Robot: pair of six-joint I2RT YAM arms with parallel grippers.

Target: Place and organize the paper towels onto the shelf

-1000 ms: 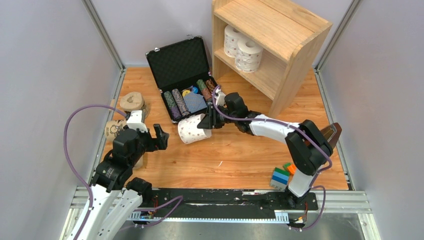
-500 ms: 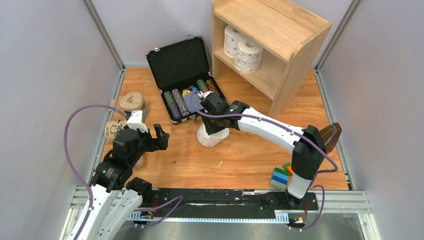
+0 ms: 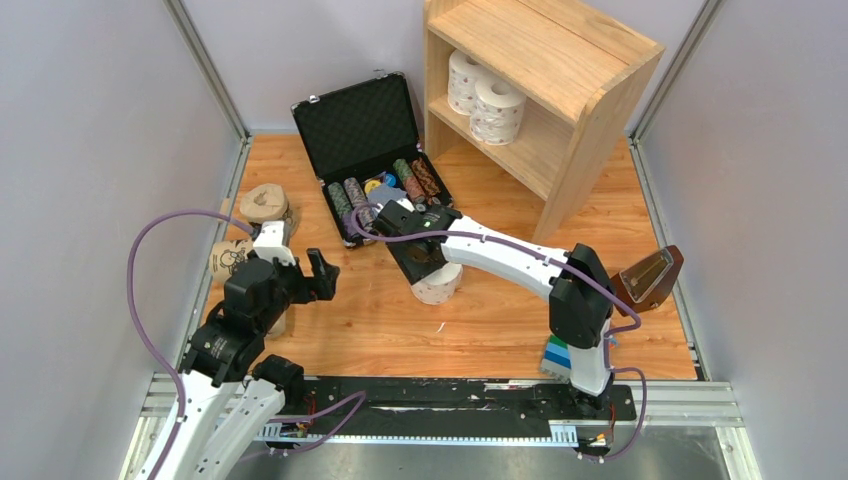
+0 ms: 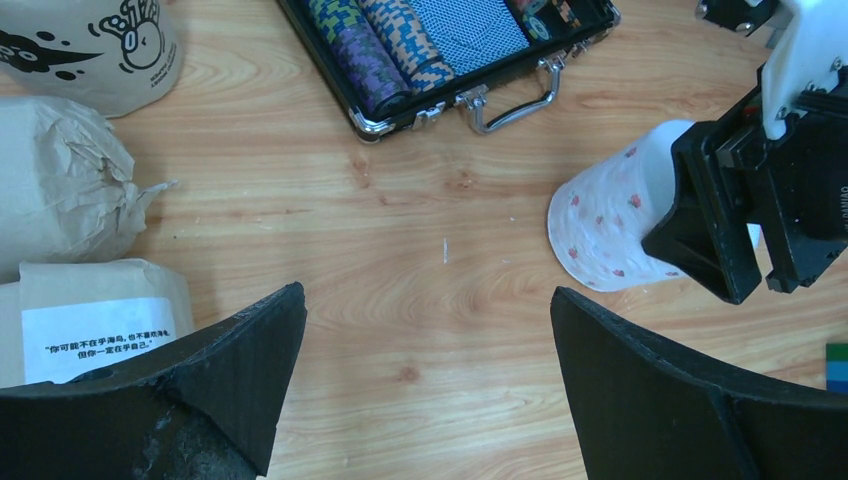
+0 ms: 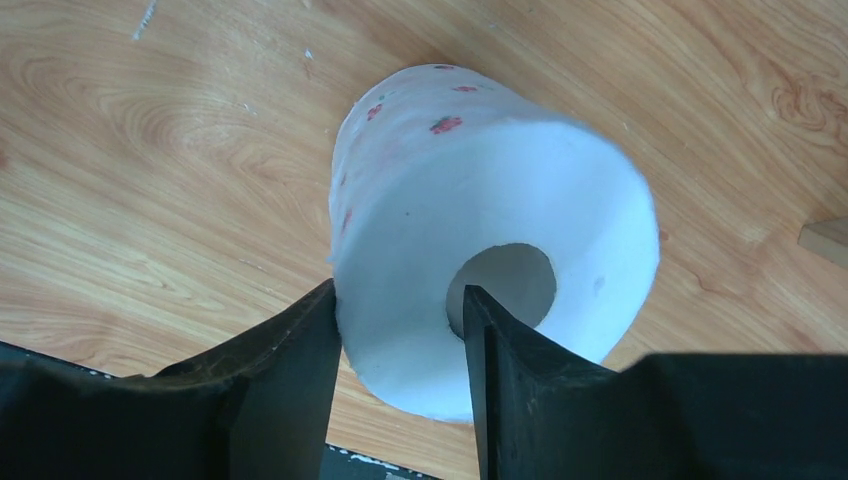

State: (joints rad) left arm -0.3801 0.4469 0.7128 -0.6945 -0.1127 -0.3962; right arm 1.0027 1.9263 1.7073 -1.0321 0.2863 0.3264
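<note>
Right gripper (image 5: 400, 345) loose around wall of dotted white roll (image 5: 480, 180), one finger in core; roll upright by poker-chip case (image 3: 365, 125). Lift clear of case, seat on shelf (image 3: 540, 45) beside shelved rolls (image 3: 485, 100). Left gripper (image 4: 428, 320) jaws apart.

A warm orange-brown wood-grain counter (image 3: 480, 330) is boxed in by 3 plain pale-grey walls (image 3: 80, 150). Slim metal posts (image 3: 207, 70) mark the 2 back corners.

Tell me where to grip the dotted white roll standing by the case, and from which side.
Come from above: the dotted white roll stands on end, its core open upward. Pinch the wall, one finger down the core, one outside. The right gripper is placed that way.
</note>
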